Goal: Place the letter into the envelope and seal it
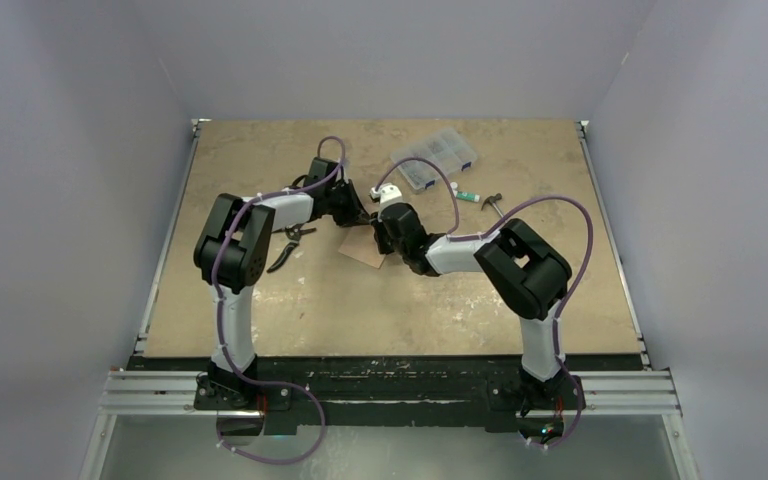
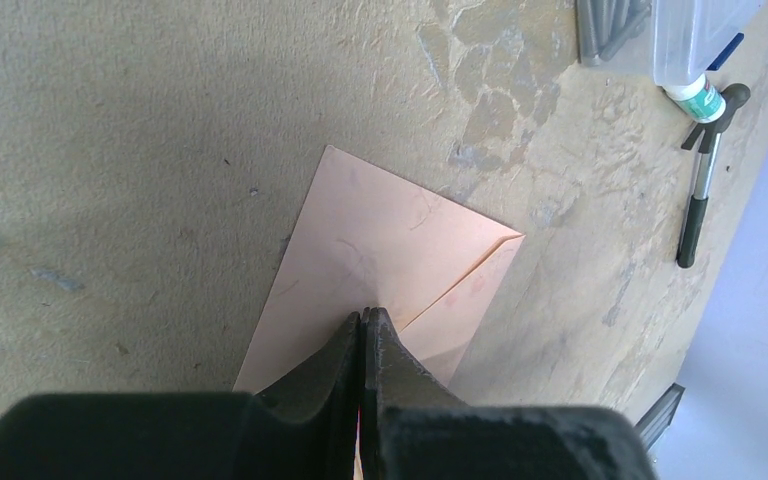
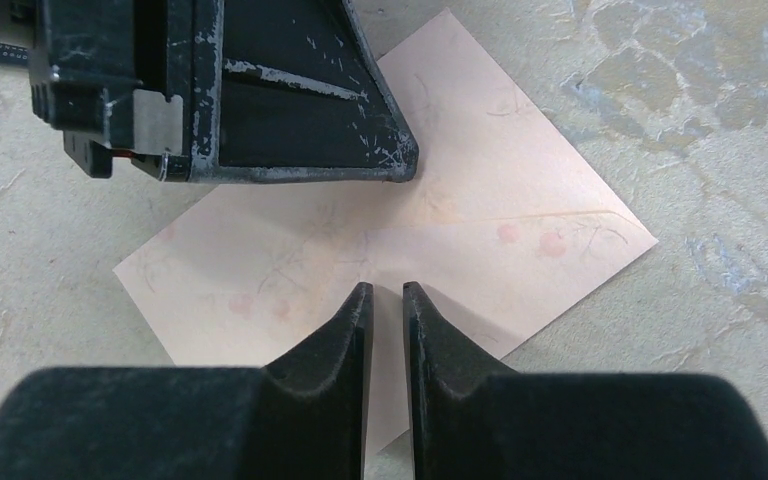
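Note:
The salmon-tan envelope (image 1: 364, 253) (image 2: 380, 235) (image 3: 480, 180) lies flat on the table with its flap folded down over it. The flap's edge shows as a thin line. My left gripper (image 1: 364, 220) (image 2: 368, 313) is shut, its tips resting on the envelope's face. Its dark finger (image 3: 290, 110) shows in the right wrist view. My right gripper (image 1: 381, 247) (image 3: 387, 288) hovers over the envelope's near half. Its jaws stand a narrow gap apart with nothing between them. The letter is not visible as a separate sheet.
A clear plastic parts box (image 1: 435, 158) (image 2: 695, 30) sits at the back of the table. Beside it are a teal-capped tube (image 1: 468, 195) (image 2: 701, 99) and a small dark-handled tool (image 1: 491, 203) (image 2: 702, 190). Black pliers (image 1: 288, 246) lie left of the envelope.

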Robot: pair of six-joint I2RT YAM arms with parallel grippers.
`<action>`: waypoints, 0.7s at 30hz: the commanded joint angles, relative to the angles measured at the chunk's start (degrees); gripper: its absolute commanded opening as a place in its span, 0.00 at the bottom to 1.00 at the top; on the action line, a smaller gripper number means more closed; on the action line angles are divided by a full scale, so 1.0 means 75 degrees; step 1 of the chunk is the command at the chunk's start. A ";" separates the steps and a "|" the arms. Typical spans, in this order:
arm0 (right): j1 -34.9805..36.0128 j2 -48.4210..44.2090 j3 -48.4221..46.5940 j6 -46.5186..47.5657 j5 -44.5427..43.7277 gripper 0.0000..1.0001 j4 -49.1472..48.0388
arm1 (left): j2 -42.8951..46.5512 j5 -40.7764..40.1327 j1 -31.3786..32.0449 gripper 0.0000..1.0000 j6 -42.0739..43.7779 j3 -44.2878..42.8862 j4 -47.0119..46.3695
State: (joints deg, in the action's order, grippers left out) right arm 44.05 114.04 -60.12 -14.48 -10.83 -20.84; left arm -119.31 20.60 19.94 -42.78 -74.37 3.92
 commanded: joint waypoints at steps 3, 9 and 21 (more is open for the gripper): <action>0.0126 0.0511 0.0651 -0.0077 0.0568 0.22 0.2254 | -0.0401 -0.0944 -0.0058 0.00 0.0132 0.0263 0.0366; 0.0126 0.0820 0.0165 -0.0673 0.0161 0.22 0.2752 | 0.0347 -0.0187 -0.0069 0.00 0.0352 0.0063 0.0075; 0.0166 0.1447 -0.0184 -0.1671 -0.0195 0.33 0.3754 | 0.2897 0.1028 0.0082 0.05 -0.0056 0.2484 -0.1055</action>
State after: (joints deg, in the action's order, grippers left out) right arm 44.75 116.20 -65.52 -23.27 -14.11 -13.98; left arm -101.78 23.53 19.57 -41.47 -62.41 1.08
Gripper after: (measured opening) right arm 0.315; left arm 0.055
